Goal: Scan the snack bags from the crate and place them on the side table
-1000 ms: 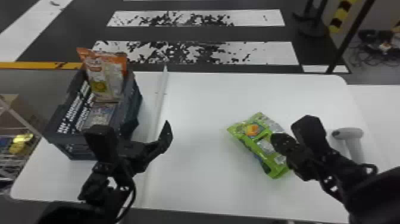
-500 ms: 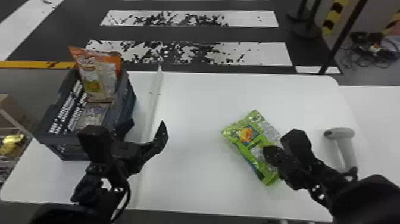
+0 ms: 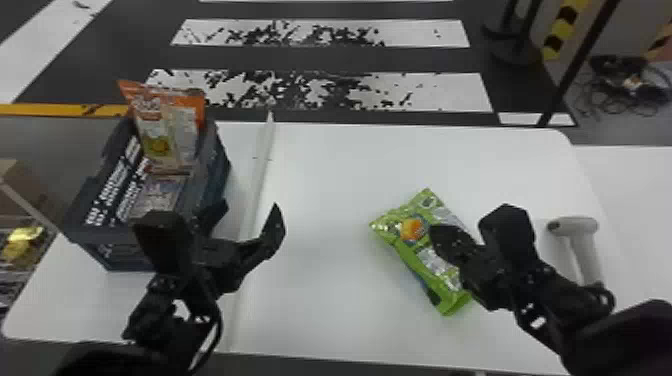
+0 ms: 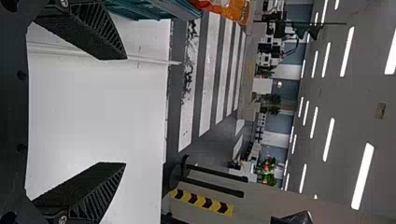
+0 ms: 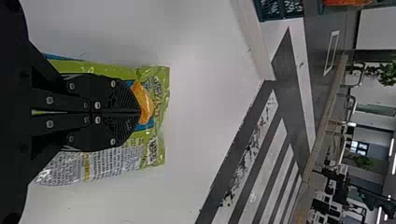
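Lying crinkled: glossy green bag [image 3: 414,260] | right gripper [image 3: 438,233] above, ribbed fingers [image 5: 122,99] together

My right pincer [image 3: 443,237] comes in from the left edge, its fingers closed together in front of a green snack bag [image 5: 159,84] at left on the white counter [image 5: 201,116]. A pale strip [image 5: 251,39] slants through the upper middle; the crate [image 5: 264,11] cuts the top edge, right of centre. Striped floor [image 5: 268,177] spreads lower right.

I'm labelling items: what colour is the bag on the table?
The bag is mostly green, partly silvery; clearest in the head view.
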Tool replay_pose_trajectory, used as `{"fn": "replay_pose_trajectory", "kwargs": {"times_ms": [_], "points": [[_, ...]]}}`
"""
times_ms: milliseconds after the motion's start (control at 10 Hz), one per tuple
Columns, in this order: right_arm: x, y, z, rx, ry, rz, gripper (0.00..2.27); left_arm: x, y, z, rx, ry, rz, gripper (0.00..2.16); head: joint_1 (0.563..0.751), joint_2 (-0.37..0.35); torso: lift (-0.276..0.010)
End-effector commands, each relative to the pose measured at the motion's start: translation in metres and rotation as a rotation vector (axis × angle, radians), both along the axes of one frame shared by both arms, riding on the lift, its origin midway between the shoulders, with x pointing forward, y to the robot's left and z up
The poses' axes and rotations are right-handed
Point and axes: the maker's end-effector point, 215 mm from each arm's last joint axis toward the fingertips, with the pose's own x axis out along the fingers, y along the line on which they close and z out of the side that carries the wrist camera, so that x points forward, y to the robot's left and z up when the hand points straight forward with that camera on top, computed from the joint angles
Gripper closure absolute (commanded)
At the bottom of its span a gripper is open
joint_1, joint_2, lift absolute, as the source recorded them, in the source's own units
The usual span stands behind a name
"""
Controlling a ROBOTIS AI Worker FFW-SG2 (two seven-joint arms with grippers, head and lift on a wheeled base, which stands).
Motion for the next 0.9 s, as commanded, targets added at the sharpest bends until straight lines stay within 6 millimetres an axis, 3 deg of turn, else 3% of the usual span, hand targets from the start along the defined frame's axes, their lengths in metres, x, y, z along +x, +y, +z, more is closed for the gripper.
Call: {"fn": "replay_pose_trajectory", "kwargs": {"times_ms": [0, 400, 800], "points": [[-0.001, 0.026, 0.011, 0.025, -0.015, 0.042, 2.25, 0.0, -0.002, 0.0, -0.002, 0.0, -0.002, 0.06, 0.695, 0.07, -0.081], [-0.001, 0.073, -0.02, 0.026, 0.025, 0.134, 2.25, -0.001, -0.002, -0.001, -0.002, 0.002, -0.002, 0.06, 0.695, 0.142, -0.081], [0.012, 0.097, -0.054, -0.079, 0.031, 0.197, 2.25, -0.002, -0.002, -0.002, -0.002, 0.005, -0.002, 0.06, 0.695, 0.183, -0.081]]}}
